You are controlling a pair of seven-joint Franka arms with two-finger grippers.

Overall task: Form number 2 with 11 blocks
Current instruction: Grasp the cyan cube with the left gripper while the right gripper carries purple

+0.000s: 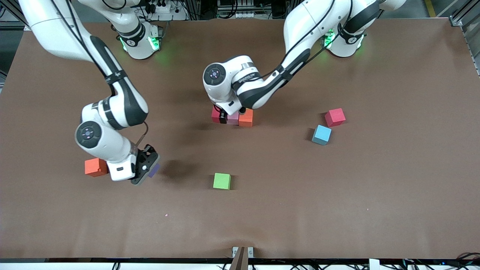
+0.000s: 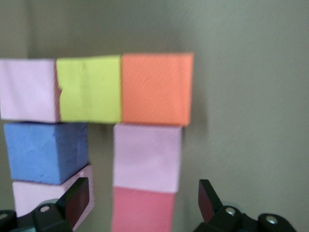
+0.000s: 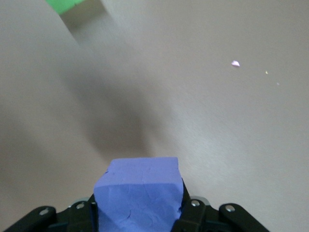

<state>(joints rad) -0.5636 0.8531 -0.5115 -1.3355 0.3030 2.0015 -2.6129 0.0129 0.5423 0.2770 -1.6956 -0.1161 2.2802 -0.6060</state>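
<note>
The partly built number 2 [image 1: 240,117] lies mid-table under the left arm's hand. In the left wrist view it shows a row of pink [image 2: 26,89], yellow [image 2: 89,88] and orange [image 2: 155,88] blocks, a purple-blue block [image 2: 46,151] and a pink one [image 2: 29,198] on one side, and pink [image 2: 147,157] and red [image 2: 143,210] on the other. My left gripper [image 2: 143,203] is open, its fingers above the red block without touching it. My right gripper [image 1: 147,170] hangs over bare table, shut on a purple block [image 3: 137,193].
A green cube [image 1: 221,181] sits nearer the front camera than the digit. A red-orange block [image 1: 95,167] lies beside the right arm's hand. Toward the left arm's end lie a pink-red block [image 1: 335,117] and a light blue block [image 1: 321,134].
</note>
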